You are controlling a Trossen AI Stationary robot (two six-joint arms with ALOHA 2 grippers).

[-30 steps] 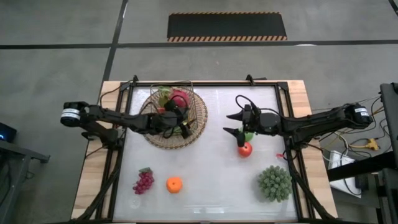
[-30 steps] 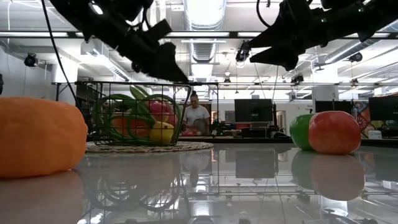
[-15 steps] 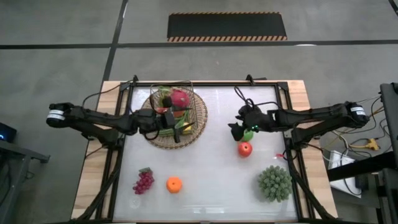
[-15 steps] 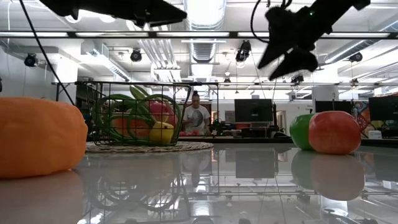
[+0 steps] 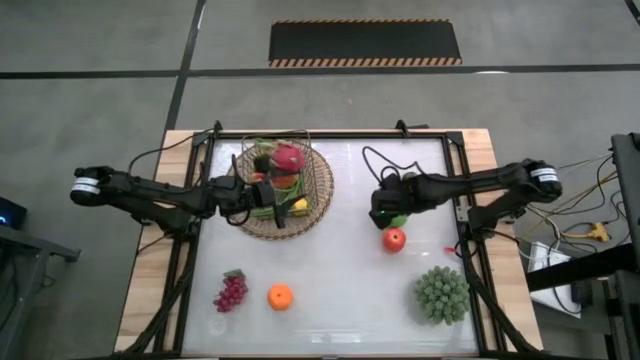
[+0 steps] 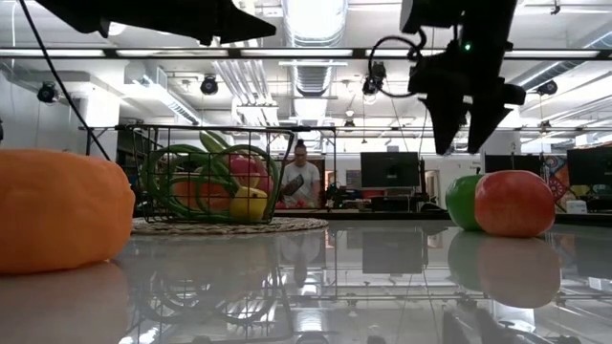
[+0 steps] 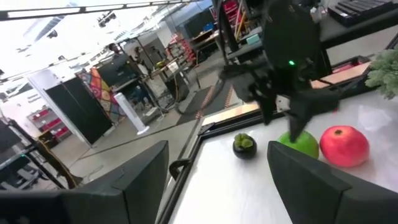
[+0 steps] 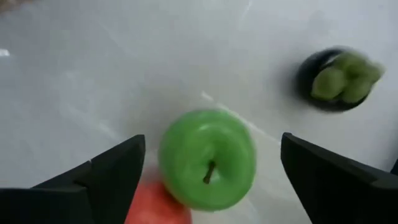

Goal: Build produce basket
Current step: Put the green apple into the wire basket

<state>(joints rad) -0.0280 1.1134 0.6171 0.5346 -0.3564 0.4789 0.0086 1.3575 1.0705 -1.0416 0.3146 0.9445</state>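
The wicker basket (image 5: 318,190) stands at the far left and holds produce: a pink dragon fruit (image 5: 288,158), green beans (image 6: 182,177) and a lemon (image 6: 251,203). My left gripper (image 5: 268,196) hovers level over the basket's left half, open and empty. My right gripper (image 6: 469,143) points down, open, just above the green apple (image 8: 207,158), with a finger on either side and not touching it. The red apple (image 5: 394,239) sits on the table against the green one.
Purple grapes (image 5: 230,291) and an orange (image 5: 280,296) lie near the front left. A spiky green cluster (image 5: 441,294) sits at the front right. A small dark fruit with a green top (image 7: 244,145) lies beyond the green apple. A person (image 6: 302,180) is in the room behind.
My left gripper has risen out of the basket and levelled out. My right gripper has tipped from nearly level to pointing down over the green apple. The fruits have stayed where they were.
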